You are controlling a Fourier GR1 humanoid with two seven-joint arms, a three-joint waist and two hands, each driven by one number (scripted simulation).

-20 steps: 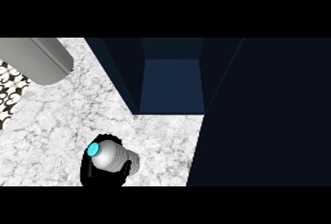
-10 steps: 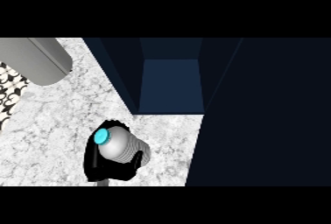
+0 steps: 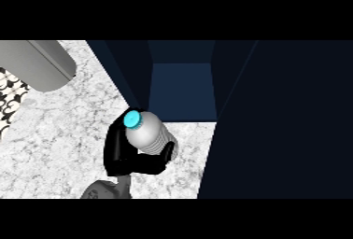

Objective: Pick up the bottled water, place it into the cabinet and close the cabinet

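One bottled water point(image 3: 147, 134) sat clasped in the robot's curled left hand point(image 3: 114, 150), blue cap point(image 3: 131, 120) tipped forward, with the open cabinet point(image 3: 182, 89) just ahead and to its right, a spot that likely called for a rightward swing clear of the cabinet's left wall

cabinet opening point(image 3: 180, 88) ahead, dark panel point(image 3: 283, 121) blocking right

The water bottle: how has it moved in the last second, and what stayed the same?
The silvery ribbed water bottle with a cyan cap, held in the black left hand, moved forward and slightly right, up to the open dark blue cabinet. The hand stayed curled round it; the cabinet and the grey rounded object at upper left did not move.
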